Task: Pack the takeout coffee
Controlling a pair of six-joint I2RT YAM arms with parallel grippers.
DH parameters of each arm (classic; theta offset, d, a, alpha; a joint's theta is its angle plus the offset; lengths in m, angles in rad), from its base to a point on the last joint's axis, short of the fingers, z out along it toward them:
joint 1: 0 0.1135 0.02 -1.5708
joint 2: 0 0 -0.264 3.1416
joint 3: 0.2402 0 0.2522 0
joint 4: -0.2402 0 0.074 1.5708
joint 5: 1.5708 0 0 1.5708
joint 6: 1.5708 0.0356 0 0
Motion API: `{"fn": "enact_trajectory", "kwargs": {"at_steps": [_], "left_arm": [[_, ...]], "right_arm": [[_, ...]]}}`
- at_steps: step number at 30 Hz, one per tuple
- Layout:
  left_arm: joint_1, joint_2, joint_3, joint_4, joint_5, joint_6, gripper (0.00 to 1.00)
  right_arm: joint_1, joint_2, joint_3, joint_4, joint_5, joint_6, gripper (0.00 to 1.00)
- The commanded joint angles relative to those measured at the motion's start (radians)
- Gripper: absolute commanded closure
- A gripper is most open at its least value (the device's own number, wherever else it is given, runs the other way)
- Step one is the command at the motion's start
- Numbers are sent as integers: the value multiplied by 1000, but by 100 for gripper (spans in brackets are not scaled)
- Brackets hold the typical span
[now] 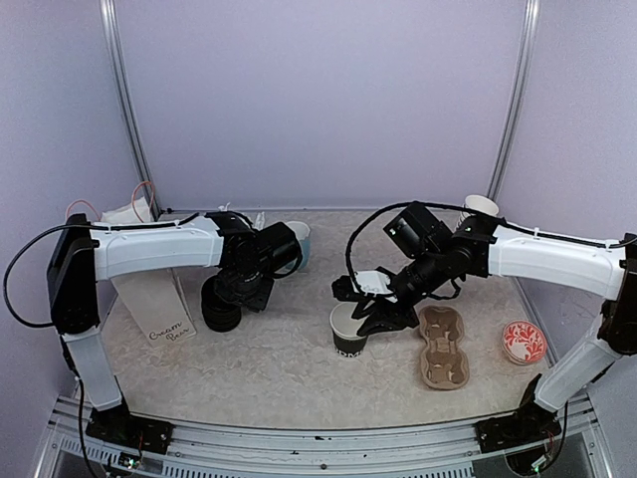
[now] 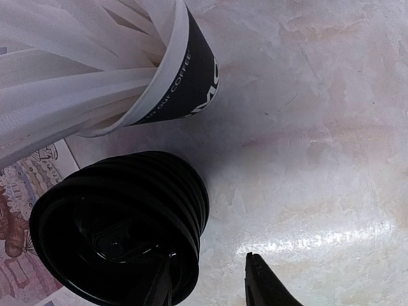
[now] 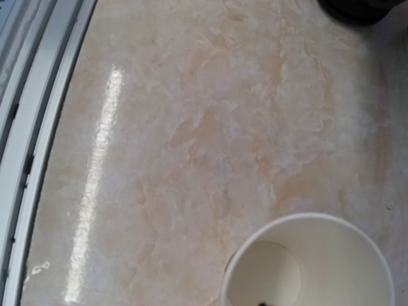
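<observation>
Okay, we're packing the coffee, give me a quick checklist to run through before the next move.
1. Cup upright on the table: ok.
2. Cup lidded: not ok, its mouth is open.
3. Left hand at the lid stack, open: ok.
4. A lid gripped: not ok, the fingers are apart.
5. Right hand gripping the cup: not ok, it is above the rim.
6. Carrier wells empty, beside the cup: ok.

A lab test booth: bare lilac walls (image 1: 318, 100), metal frame poles (image 1: 126, 110), marbled tabletop (image 1: 289, 363).
</observation>
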Motion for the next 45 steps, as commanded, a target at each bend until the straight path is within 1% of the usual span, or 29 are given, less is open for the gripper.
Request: {"fn": "enact_trajectory", "kwargs": {"at_steps": [1,10,14,19,23,25,32,38,45], "left_arm": [[11,17,-3,13,-38,-9,61],[21,19,-16,22,-38,-3,69],[22,19,-18,20,-39,-8,74],[22,19,-11,10,-45,-9,77],[23,21,1,-11,-51,-14,82],[22,16,9,-24,-52,-18,86],[14,-26,25,-71,-64,-36,94],[-25,-56,64,-129,-62,-44,99],[-68,-100,120,-173,-10,-51,100]], "right_arm": [[-7,-9,-12,-7,0,6,64],[-7,8,-8,-5,1,3,65],[-8,10,-3,-8,3,0,65],[-7,10,-7,-9,4,2,65],[-7,9,-8,-10,4,2,65],[-7,7,-8,-12,4,3,65],[-7,10,4,-20,1,0,65],[-7,10,13,-37,-2,0,66],[-8,-4,15,-61,-18,3,65]]}}
